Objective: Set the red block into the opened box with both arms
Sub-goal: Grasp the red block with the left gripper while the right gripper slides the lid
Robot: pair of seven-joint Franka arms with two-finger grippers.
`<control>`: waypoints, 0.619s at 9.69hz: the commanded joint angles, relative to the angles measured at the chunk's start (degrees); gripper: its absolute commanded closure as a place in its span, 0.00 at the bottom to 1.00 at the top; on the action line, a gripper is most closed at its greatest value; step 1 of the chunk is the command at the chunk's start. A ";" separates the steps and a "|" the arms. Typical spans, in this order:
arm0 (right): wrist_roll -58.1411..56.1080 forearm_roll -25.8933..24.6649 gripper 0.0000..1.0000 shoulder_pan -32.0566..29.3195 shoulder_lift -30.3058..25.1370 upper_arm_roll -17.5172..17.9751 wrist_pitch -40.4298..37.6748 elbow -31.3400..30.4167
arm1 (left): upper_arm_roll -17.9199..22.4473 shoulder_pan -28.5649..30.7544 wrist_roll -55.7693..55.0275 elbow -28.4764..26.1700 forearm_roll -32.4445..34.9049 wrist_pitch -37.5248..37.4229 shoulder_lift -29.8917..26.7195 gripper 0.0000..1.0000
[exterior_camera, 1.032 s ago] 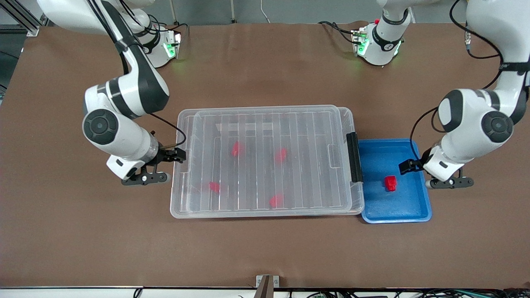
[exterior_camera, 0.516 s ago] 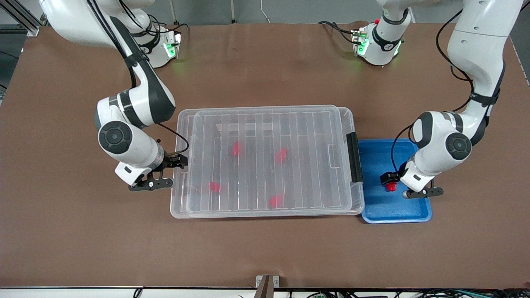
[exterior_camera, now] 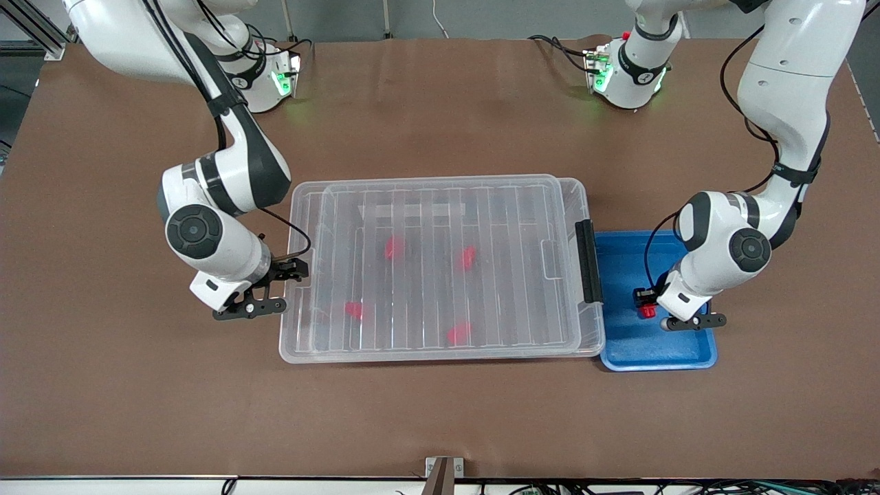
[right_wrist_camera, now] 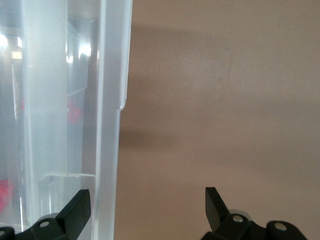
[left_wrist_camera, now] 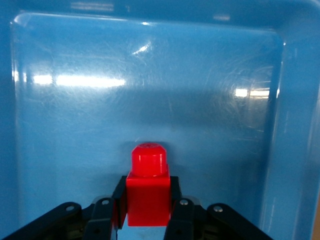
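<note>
A red block [exterior_camera: 647,311] [left_wrist_camera: 148,187] sits in the blue tray [exterior_camera: 622,347], and my left gripper [exterior_camera: 646,302] [left_wrist_camera: 147,202] is shut on its sides, low in the tray. The box [exterior_camera: 440,356] lies beside the tray with its ribbed clear lid [exterior_camera: 509,275] lying on top. Several more red blocks [exterior_camera: 393,247] show through the lid. My right gripper [exterior_camera: 287,283] [right_wrist_camera: 146,199] is open at the box's edge [right_wrist_camera: 112,100] toward the right arm's end. One finger is over the box's rim and the other is over the bare table.
A black latch bar [exterior_camera: 588,261] runs along the box's end next to the tray. The tray's raised walls [left_wrist_camera: 290,125] surround the left gripper closely. Brown table [exterior_camera: 440,419] stretches wide nearer the front camera; the arm bases [exterior_camera: 629,69] stand along the table's top edge.
My left gripper came down over the red block in the tray and shut on it. My right gripper shifted slightly along the box's end and stayed open.
</note>
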 commanded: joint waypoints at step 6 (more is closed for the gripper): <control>-13.89 -4.30 0.00 -10.69 -0.99 0.10 -4.67 -0.52 | -3.60 -0.62 -4.48 5.42 1.52 -14.94 -8.69 0.99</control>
